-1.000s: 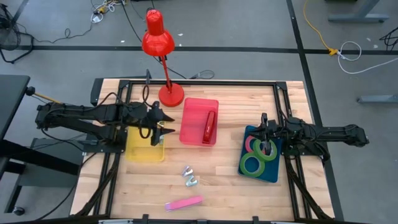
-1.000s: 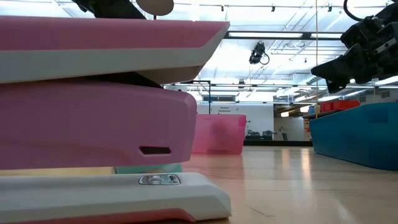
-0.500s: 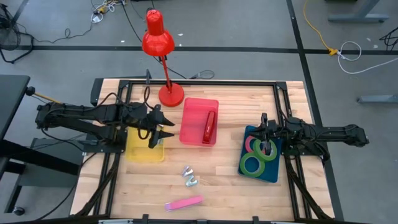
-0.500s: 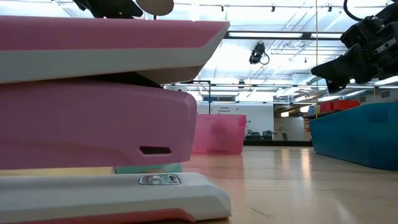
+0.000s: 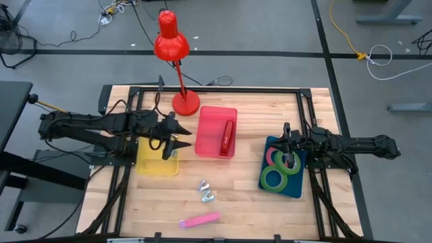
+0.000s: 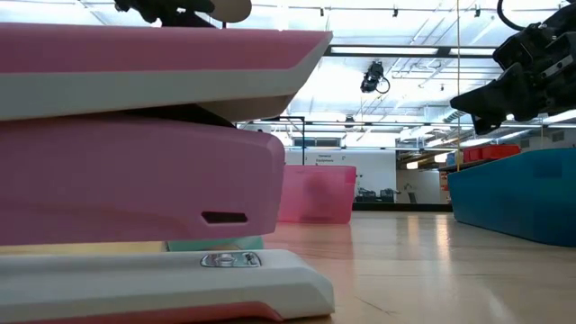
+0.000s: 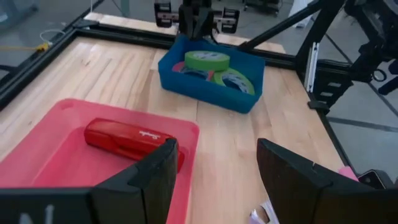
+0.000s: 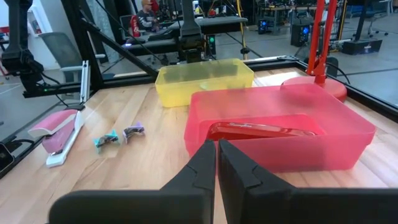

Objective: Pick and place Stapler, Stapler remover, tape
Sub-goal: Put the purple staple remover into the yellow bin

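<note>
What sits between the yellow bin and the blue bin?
The red bin, holding a red stapler, lies between the yellow bin and blue bin in the high view.

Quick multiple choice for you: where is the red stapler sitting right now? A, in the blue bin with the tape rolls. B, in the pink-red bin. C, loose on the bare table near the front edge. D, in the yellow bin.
B: the red stapler lies inside the pink-red bin at mid-table, while the blue bin holds only the tape rolls and the stapler loose on the table is the pink one.
</note>
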